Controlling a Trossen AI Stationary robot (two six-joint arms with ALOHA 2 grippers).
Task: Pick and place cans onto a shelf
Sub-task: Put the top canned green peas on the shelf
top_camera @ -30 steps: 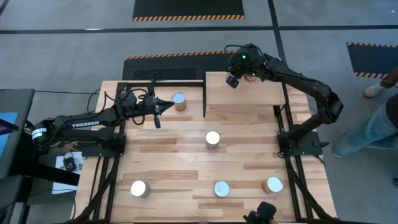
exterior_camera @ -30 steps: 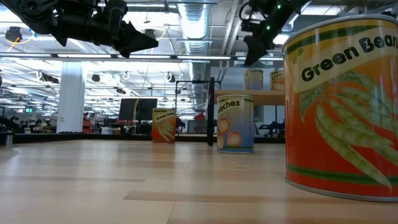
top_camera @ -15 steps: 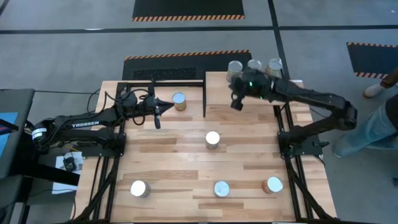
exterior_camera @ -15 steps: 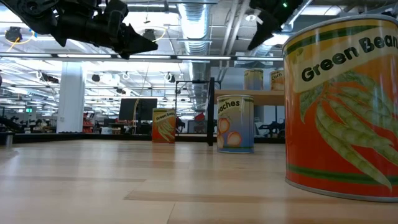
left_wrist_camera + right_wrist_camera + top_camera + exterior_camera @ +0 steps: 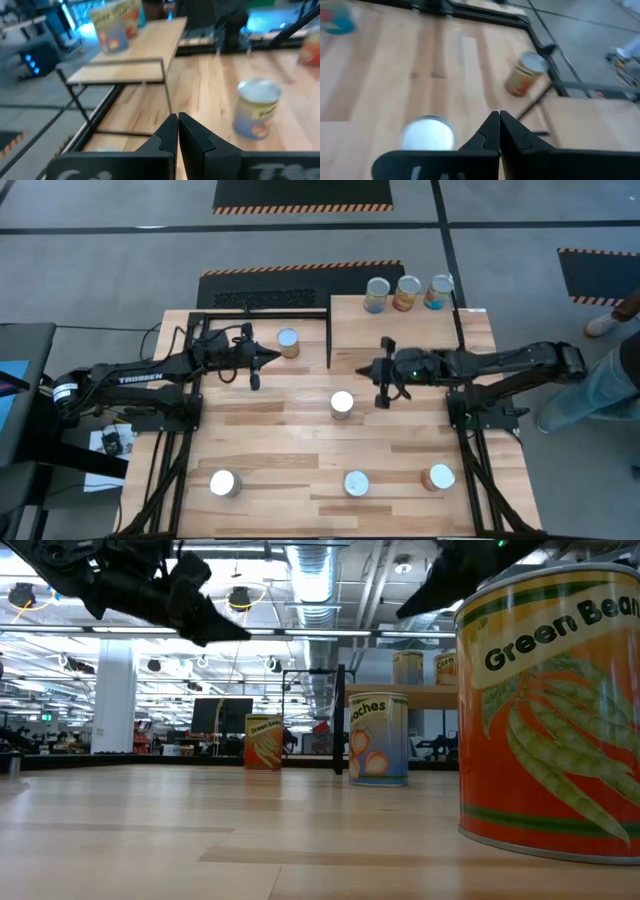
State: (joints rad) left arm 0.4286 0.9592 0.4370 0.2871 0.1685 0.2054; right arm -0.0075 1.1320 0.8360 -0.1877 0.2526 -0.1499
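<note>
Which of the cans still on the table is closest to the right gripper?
The can in the table's middle, just beside the right gripper. The can near the left gripper and the three along the near edge are clearly farther away.

The plank table (image 5: 280,430) carries five cans (image 5: 342,403); the shelf (image 5: 400,330) carries three.

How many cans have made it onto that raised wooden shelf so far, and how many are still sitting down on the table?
Cans on the shelf: 3
Cans on the table: 5
Total: 8 cans
</note>
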